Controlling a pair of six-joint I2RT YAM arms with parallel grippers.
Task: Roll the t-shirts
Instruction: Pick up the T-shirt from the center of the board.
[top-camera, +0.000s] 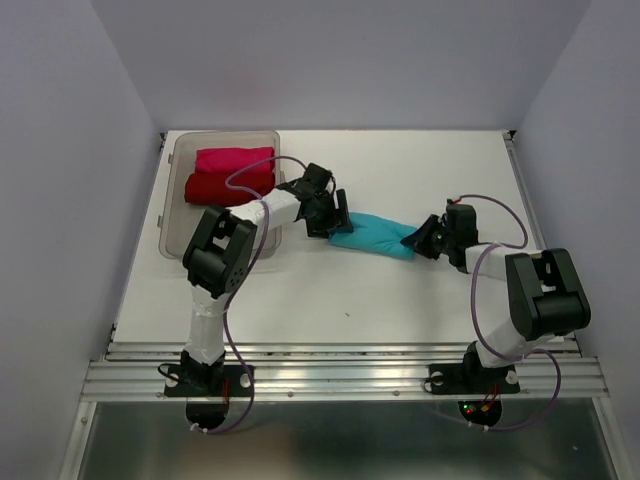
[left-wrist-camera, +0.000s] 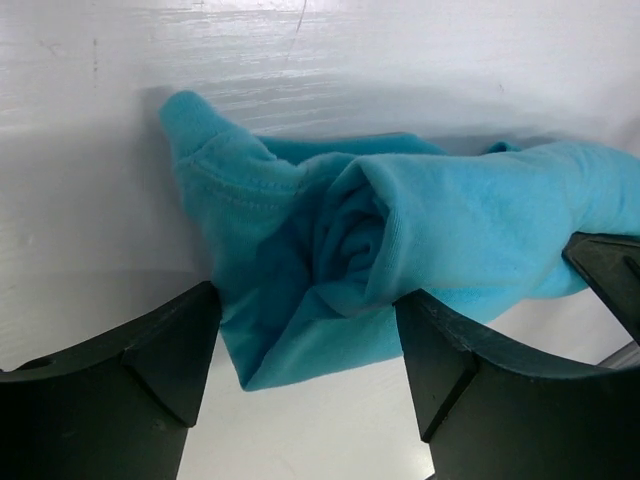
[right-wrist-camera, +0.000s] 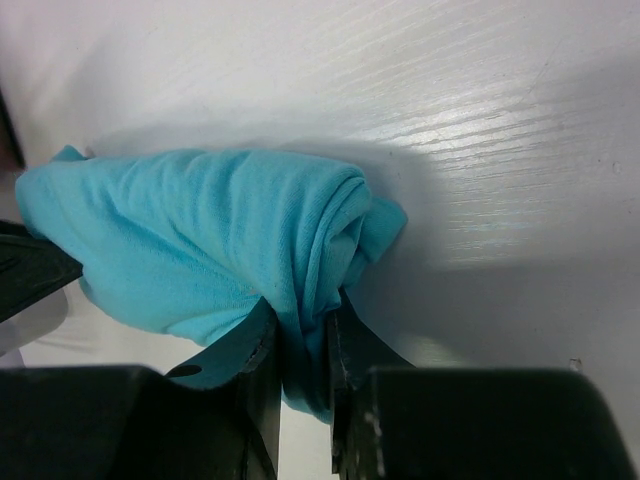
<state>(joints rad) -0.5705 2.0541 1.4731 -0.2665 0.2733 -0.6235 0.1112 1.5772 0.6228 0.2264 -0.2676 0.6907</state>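
A: How much of the rolling can be counted as done?

B: Two shirts seem to be finished. The magenta t-shirt and the dark red t-shirt are seen rolled and laid side by side in the clear tub, at the upper left of the top view. The turquoise t-shirt is rolled as well, and a spiral is shown at its end in the left wrist view. It lies on the bench at the centre of the frame, outside the tub. Probably only its placing is left.

A: And how are the arms posed?

B: Both are bent inward, one to each end of the roll. The left fingers are held apart around the spiral end and are not closed on it. The right fingers are pressed together, and a fold of the turquoise cloth is pinched between them.
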